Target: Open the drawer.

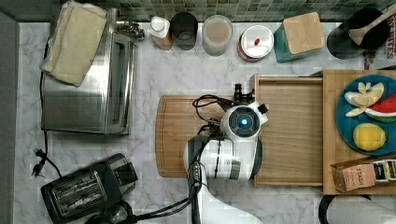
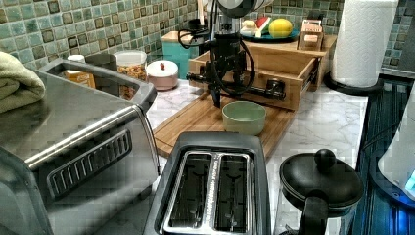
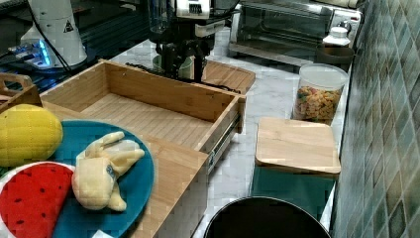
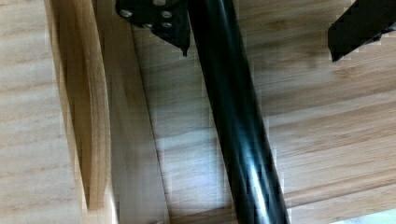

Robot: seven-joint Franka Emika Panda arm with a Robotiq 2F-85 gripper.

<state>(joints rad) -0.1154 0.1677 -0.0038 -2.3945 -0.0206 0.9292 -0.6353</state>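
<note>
Marble counter (image 1: 163,70), green tile wall (image 2: 73,29) behind. Drawer (image 1: 289,133) pulled well out of wooden cabinet, plain wood inside bare; sits at top view's right, its front over cutting board (image 1: 175,135). Gripper (image 2: 226,73) at black bar handle (image 2: 254,91). Wrist view: handle (image 4: 236,121) runs between two fingertips (image 4: 159,18), spread apart either side, not pinching. Left view shows green bowl (image 2: 243,116) on board, near handle. Right view shows drawer's side rail (image 3: 223,141).
</note>
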